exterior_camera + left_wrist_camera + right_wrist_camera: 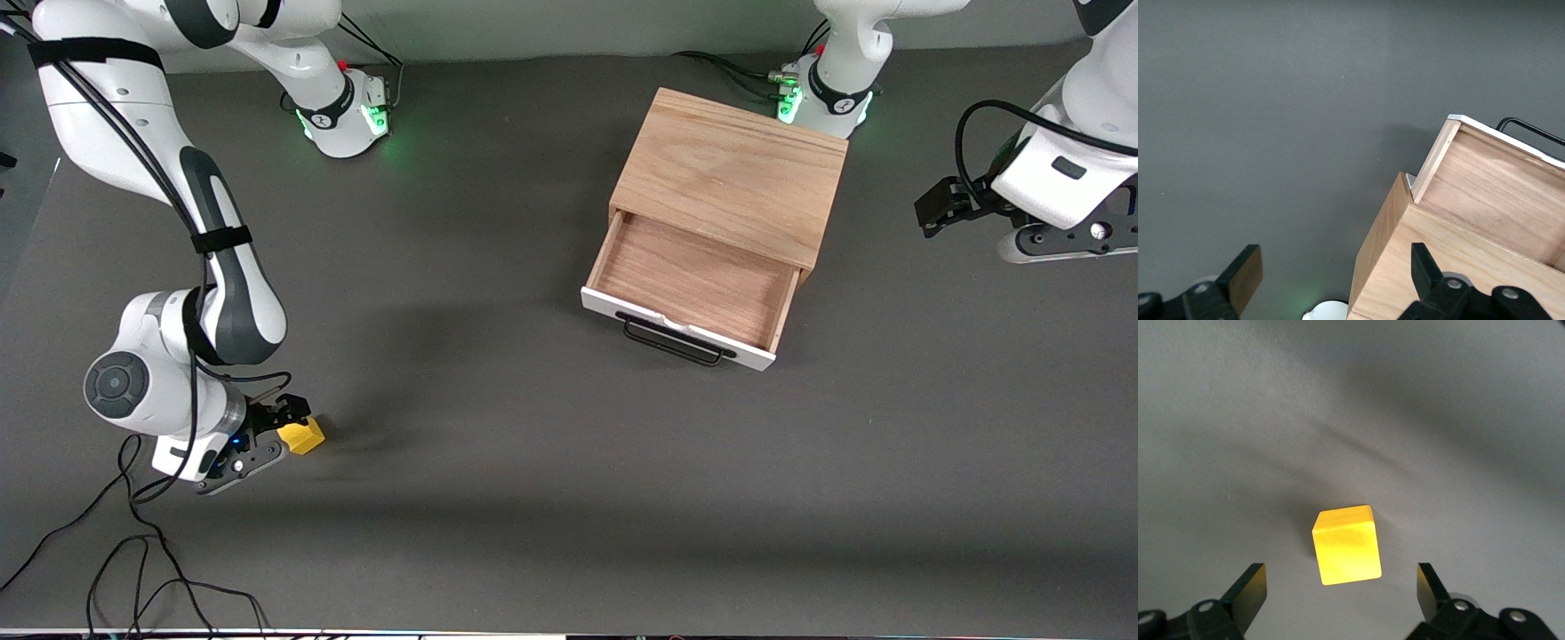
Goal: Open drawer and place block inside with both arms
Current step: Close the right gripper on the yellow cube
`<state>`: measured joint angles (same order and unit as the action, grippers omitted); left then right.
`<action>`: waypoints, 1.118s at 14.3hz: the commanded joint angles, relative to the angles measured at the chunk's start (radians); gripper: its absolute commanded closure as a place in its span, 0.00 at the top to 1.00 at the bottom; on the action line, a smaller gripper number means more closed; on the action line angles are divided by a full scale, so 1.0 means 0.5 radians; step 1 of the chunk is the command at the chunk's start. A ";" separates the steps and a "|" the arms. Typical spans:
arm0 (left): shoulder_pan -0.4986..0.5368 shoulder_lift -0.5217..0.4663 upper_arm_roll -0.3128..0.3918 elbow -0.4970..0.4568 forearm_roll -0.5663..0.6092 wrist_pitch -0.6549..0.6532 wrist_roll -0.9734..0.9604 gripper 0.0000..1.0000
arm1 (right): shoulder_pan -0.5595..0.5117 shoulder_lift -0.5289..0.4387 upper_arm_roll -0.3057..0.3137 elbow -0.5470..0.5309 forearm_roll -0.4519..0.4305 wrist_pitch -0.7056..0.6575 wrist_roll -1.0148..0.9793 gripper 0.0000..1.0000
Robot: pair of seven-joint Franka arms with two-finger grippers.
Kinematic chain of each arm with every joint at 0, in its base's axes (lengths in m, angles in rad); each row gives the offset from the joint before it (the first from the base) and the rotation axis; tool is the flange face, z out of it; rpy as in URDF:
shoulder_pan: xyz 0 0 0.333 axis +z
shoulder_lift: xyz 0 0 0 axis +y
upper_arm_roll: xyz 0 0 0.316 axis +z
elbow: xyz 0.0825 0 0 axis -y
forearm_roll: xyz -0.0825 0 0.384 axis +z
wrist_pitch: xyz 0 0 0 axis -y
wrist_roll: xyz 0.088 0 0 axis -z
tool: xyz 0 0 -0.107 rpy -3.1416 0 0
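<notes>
The yellow block point(304, 435) point(1346, 545) lies on the dark table toward the right arm's end. My right gripper point(286, 425) point(1338, 581) is low over it and open. Its fingers point(1248, 587) stand wide on either side of the block's nearest edge without touching it. The drawer point(693, 283) point(1498, 183) is pulled out of the oak box point(729, 173) point(1431, 267), its white front and black handle point(673, 341) facing the front camera, its wood floor bare. My left gripper point(935, 208) point(1333, 259) hangs open in the air beside the box and holds nothing.
Both arm bases point(348, 111) point(822, 98) stand along the table's back edge, the left one right by the box. Loose black cables point(133, 551) trail over the table corner near the right arm's wrist.
</notes>
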<state>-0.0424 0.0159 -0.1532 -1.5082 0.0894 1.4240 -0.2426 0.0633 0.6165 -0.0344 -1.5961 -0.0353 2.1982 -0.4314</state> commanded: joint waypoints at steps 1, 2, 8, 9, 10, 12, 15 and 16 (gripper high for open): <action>0.002 -0.032 -0.010 -0.018 -0.016 -0.007 0.031 0.99 | 0.005 0.071 -0.011 -0.017 0.000 0.082 -0.061 1.00; 0.005 -0.032 -0.007 -0.018 -0.016 -0.010 0.034 0.99 | 0.005 0.098 -0.011 -0.029 0.000 0.131 -0.064 1.00; 0.033 -0.035 -0.003 -0.018 -0.019 0.002 0.040 0.99 | -0.010 0.145 -0.011 -0.158 0.000 0.331 -0.079 0.99; 0.033 -0.041 -0.003 -0.021 -0.016 0.014 0.040 1.00 | -0.013 0.145 -0.011 -0.158 0.000 0.331 -0.079 0.95; 0.036 -0.047 -0.003 -0.024 -0.019 0.033 0.040 1.00 | -0.013 0.145 -0.011 -0.158 0.000 0.331 -0.073 0.89; 0.048 -0.059 -0.003 -0.048 -0.019 0.094 0.043 1.00 | -0.019 0.148 -0.014 -0.158 0.003 0.331 -0.061 0.66; 0.063 -0.105 -0.003 -0.116 -0.016 0.229 0.043 1.00 | -0.019 0.148 -0.014 -0.152 0.003 0.322 -0.036 0.24; 0.063 -0.115 -0.003 -0.116 -0.004 0.266 0.046 1.00 | -0.022 0.135 -0.014 -0.137 0.006 0.304 -0.006 0.14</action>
<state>-0.0214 0.0080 -0.1520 -1.5180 0.0894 1.5121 -0.2414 0.0554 0.6994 -0.0414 -1.6622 -0.0351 2.3499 -0.4442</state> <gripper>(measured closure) 0.000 0.449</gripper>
